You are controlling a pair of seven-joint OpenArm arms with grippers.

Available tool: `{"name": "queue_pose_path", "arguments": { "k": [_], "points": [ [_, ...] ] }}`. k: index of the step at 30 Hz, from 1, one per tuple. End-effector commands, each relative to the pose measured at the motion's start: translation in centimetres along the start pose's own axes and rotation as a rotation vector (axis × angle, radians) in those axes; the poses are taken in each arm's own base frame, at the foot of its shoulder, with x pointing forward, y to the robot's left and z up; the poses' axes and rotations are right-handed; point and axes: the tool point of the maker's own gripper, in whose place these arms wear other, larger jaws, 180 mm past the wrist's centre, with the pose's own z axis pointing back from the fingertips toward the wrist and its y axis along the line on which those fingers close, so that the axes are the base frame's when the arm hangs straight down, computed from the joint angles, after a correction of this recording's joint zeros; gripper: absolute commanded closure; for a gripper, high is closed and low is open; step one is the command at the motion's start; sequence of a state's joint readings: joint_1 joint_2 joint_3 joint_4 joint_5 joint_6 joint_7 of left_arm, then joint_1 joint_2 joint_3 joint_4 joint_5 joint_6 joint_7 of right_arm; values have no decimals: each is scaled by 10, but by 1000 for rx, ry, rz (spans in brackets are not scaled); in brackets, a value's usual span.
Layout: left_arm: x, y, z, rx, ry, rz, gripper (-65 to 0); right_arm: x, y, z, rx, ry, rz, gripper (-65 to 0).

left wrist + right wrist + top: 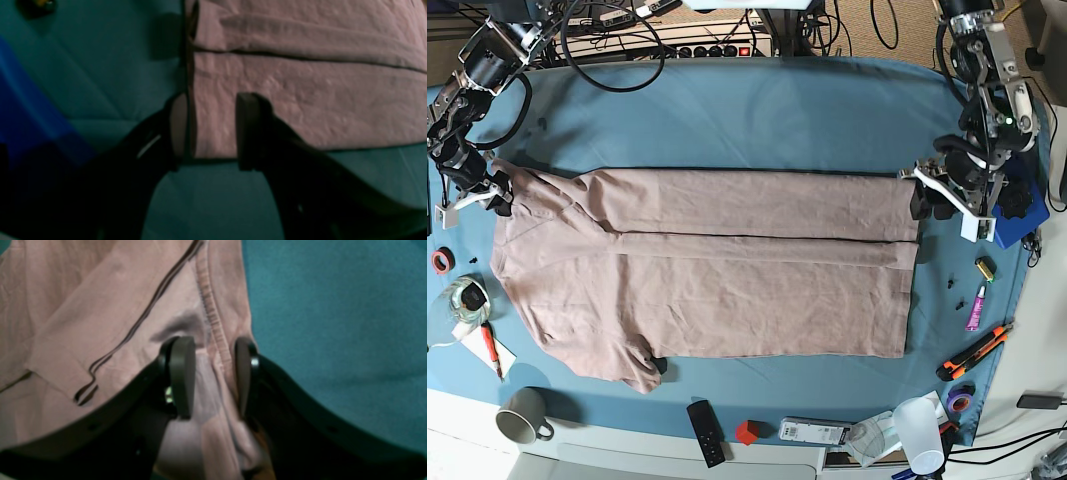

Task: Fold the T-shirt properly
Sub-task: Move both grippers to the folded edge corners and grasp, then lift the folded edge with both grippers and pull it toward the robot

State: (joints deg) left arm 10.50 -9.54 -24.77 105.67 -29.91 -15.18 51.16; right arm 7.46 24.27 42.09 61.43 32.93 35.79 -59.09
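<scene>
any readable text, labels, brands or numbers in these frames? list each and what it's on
None can be read in any view.
T-shirt: plain, no print or tag showing.
White-labelled flat device at the near table edge: it may carry print, but it is too small to read.
Purple tube and orange utility knife: any marking too small to tell.
Both wrist views: only cloth and gripper fingers, no lettering.

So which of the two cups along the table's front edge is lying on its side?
The clear plastic cup near the front right corner is tipped over; the grey ceramic mug at the front left stands upright with its handle showing.
</scene>
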Motion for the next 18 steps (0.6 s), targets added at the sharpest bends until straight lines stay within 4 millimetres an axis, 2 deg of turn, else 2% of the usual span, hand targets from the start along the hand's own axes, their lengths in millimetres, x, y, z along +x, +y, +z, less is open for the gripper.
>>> {"name": "queue_pose_path", "arguments": {
  "k": [1, 5, 9, 18],
  "points": [
    [4, 3, 0, 3, -16, 18, -252, -14, -4, 1, -22, 85, 16, -209],
    [-18, 14, -11, 24, 38, 88, -252, -14, -4, 1, -21, 84, 16, -210],
    [-31, 6, -17, -29, 76, 145, -251, -13, -4, 1, -19, 82, 15, -210],
    [-21, -17, -26, -81, 42, 191, -240, -12, 0, 1, 3, 77, 33, -209]
  ]
}}
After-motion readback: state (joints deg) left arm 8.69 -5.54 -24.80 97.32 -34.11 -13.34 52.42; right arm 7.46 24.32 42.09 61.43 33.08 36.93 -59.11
